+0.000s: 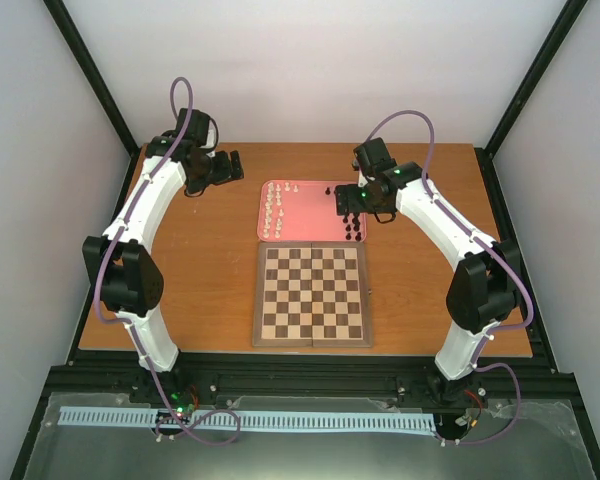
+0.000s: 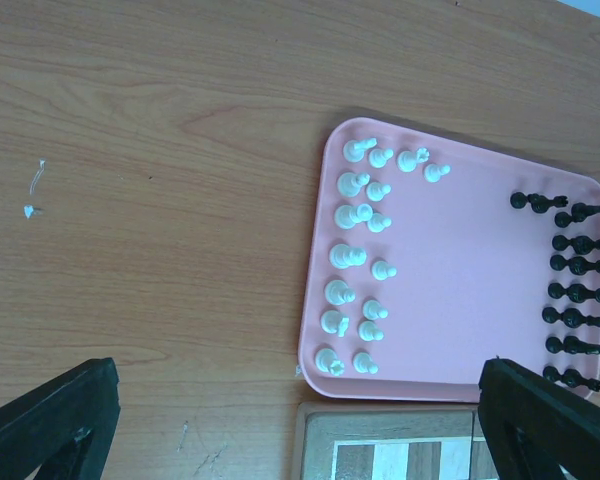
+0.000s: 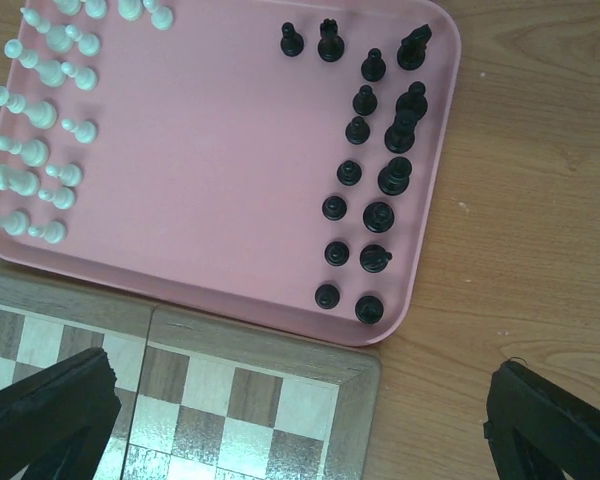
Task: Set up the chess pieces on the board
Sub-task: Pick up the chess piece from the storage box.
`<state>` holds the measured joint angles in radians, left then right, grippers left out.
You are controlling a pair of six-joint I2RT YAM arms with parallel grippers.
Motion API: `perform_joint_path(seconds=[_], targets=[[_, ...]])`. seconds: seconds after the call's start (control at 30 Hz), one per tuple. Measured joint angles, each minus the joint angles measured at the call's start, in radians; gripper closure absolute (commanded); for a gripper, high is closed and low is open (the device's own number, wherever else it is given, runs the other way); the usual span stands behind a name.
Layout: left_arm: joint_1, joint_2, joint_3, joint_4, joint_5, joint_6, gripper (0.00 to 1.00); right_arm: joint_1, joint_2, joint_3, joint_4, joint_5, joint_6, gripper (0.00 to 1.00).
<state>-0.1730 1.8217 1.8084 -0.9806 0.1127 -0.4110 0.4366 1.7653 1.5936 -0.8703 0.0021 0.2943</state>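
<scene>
Standing on one pink tray (image 3: 210, 180): sixteen black pieces (image 3: 378, 215), sixteen white pieces (image 2: 346, 255).

I see a wooden table (image 1: 200, 250) carrying two things: a pink tray (image 1: 310, 215), and a chessboard (image 1: 312, 295) just in front of it.

The board (image 1: 312, 295), checkered dark brown and light tan, lies flat. Just beyond its far edge a pink tray (image 1: 310, 215) holds upright cream-white chess pieces (image 1: 274, 212) at the left and black chess pieces (image 1: 352, 228) at the right.
</scene>
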Motion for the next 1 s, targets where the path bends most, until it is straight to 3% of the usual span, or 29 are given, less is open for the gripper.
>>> perform_joint_path(seconds=[0.47, 0.6, 0.77, 1.0], targets=[[0.0, 0.0, -0.004, 0.0, 0.0, 0.0, 0.0, 0.0, 0.003, 0.014, -0.01, 0.035, 0.003, 0.01], [0.0, 0.0, -0.004, 0.0, 0.001, 0.0, 0.0, 0.0, 0.034, 0.067, -0.037, 0.051, 0.006, 0.17], [0.0, 0.0, -0.01, 0.003, 0.001, 0.0, 0.0, 0.0, 0.084, 0.089, -0.062, 0.055, 0.015, 0.57], [0.0, -0.002, -0.065, 0.015, 0.0, 0.001, 0.0, -0.004, 0.144, 0.1, -0.092, 0.07, 0.026, 0.64]])
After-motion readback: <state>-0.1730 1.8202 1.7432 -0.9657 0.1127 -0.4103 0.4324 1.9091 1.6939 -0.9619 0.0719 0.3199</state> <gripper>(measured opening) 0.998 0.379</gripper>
